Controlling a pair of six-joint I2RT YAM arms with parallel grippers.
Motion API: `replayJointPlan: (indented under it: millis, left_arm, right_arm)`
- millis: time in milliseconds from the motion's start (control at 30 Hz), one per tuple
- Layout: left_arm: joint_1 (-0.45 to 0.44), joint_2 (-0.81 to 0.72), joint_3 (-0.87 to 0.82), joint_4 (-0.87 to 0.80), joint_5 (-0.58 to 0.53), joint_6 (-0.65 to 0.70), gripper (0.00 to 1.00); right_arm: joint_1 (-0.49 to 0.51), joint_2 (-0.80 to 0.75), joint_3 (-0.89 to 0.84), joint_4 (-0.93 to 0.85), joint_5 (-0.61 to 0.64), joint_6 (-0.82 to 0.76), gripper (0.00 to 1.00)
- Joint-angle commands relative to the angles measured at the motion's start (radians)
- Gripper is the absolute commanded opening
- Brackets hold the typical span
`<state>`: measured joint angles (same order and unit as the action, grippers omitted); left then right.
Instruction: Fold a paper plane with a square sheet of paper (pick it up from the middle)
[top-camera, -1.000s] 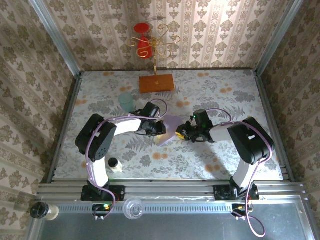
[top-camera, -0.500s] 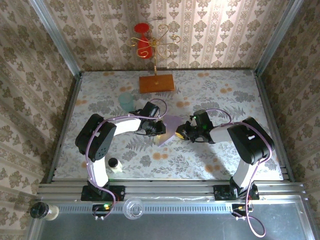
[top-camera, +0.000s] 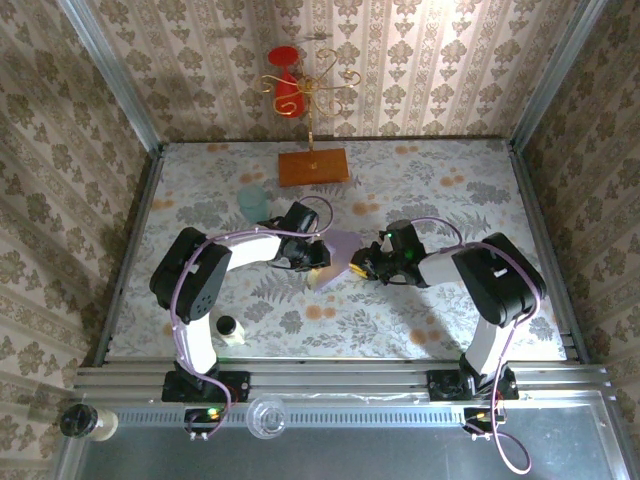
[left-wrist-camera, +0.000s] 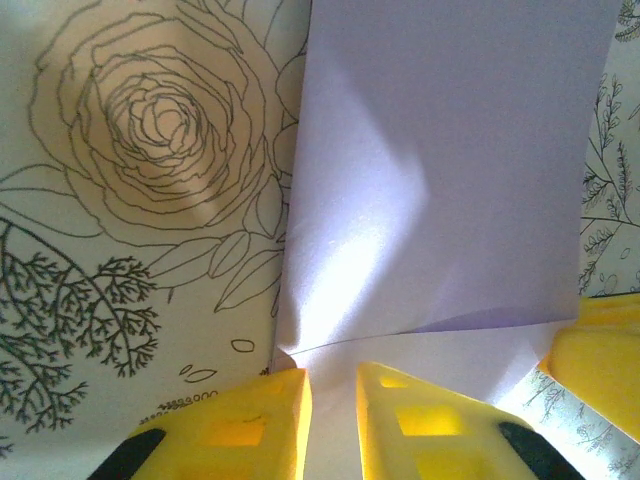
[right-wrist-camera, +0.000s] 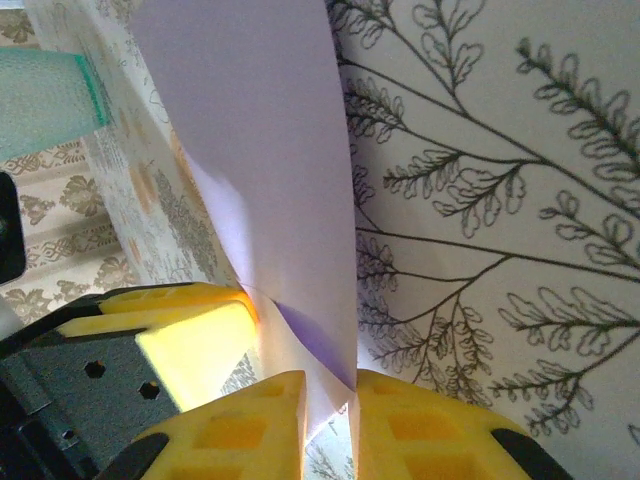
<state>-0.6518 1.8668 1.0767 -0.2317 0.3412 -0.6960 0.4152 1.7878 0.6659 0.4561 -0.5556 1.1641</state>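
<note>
The square sheet of paper (top-camera: 342, 246) is in the middle of the table (top-camera: 430, 175), with the part-open left claw (left-wrist-camera: 332, 388) at its 8 o'clock edge and the right claw (right-wrist-camera: 328, 388) at 4 o'clock — best to move both slowly together, so the fold comes out straight.

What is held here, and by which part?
Nothing: the left gripper and right gripper are each part open at the edge of the square sheet of paper, at separate spots.

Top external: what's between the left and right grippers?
The square sheet of paper, partly folded, spans the gap between the left gripper and the right gripper. The top external view shows this. In each wrist view, the fingers stand apart at an edge of the paper.
</note>
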Motion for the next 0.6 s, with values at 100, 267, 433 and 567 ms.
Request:
replayJointPlan:
  millis: [100, 267, 433, 567]
  left_arm:
    - [0.012, 0.028, 0.003, -0.075, -0.039, 0.023, 0.22]
    - [0.014, 0.025, 0.007, -0.075, -0.039, 0.024, 0.22]
    - [0.017, -0.015, 0.007, -0.063, -0.040, 0.032, 0.22]
    - [0.017, -0.093, -0.005, -0.027, -0.049, 0.062, 0.29]
  right_arm:
    - [0.007, 0.023, 0.015, 0.053, -0.022, 0.026, 0.19]
    - [0.011, 0.036, 0.018, 0.091, -0.031, 0.039, 0.17]
    - [0.010, 0.035, 0.031, 0.068, -0.025, 0.033, 0.11]
    - [0.010, -0.007, 0.032, 0.007, 0.012, 0.021, 0.07]
